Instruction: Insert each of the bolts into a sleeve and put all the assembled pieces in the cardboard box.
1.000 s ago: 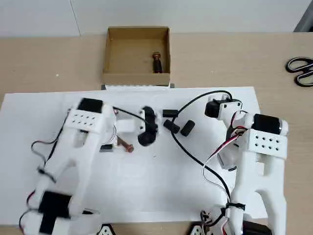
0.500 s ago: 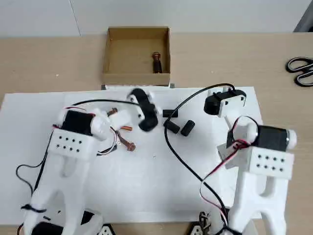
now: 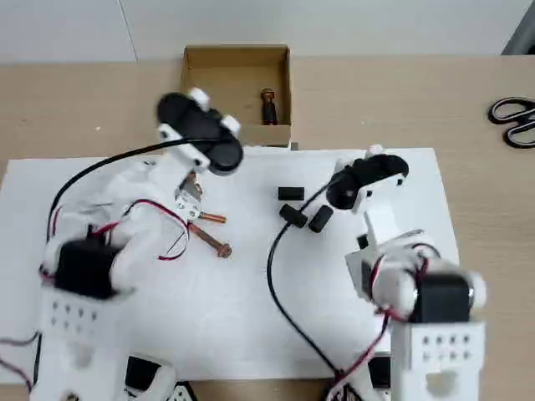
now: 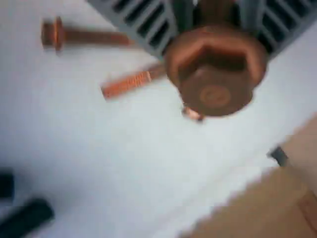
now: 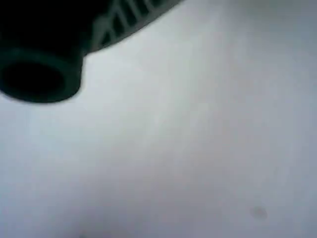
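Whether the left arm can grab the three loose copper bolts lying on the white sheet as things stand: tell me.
Probably not yet. The left gripper is shut on another copper hex-head bolt, so it is full. The three loose bolts lie on the white sheet nearby.

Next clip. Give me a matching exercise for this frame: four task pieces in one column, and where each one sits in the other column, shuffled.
Things:
1. bolt seen head-on
2. sleeve seen end-on
3. bolt already in a sleeve
4. three loose bolts

Places:
a. lying on the white sheet
b. in the left gripper
c. inside the cardboard box
d. in the right gripper

Pairs: 1-b; 2-d; 3-c; 4-a
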Controlling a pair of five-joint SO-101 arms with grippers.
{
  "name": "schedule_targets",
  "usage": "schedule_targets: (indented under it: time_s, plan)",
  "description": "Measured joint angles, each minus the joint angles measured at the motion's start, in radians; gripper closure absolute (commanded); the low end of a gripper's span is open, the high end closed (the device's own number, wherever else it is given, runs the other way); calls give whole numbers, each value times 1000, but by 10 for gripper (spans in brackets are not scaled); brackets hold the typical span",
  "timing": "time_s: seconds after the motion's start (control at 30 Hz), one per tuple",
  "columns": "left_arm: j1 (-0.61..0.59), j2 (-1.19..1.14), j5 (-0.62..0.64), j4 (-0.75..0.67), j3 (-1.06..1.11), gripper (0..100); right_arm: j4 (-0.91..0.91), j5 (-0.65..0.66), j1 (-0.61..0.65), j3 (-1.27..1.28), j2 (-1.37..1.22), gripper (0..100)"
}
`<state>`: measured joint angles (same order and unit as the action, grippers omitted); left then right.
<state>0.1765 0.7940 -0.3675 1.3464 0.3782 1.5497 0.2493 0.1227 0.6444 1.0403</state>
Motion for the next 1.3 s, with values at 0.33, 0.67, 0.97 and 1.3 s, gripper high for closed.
schedule_targets:
  time_s: [0.33,0.67,0.97,1.3]
  plan:
    - [9,404,431,-400,473,994,-170,-204,193,219,299,995]
    - [18,611,795,-491,677,994,-347,-245,393,405,427,995]
    - [31,612,999,-496,678,994,-390,-319,578,477,434,995]
    - [143,612,1083,-496,678,994,-488,-324,623,525,434,995]
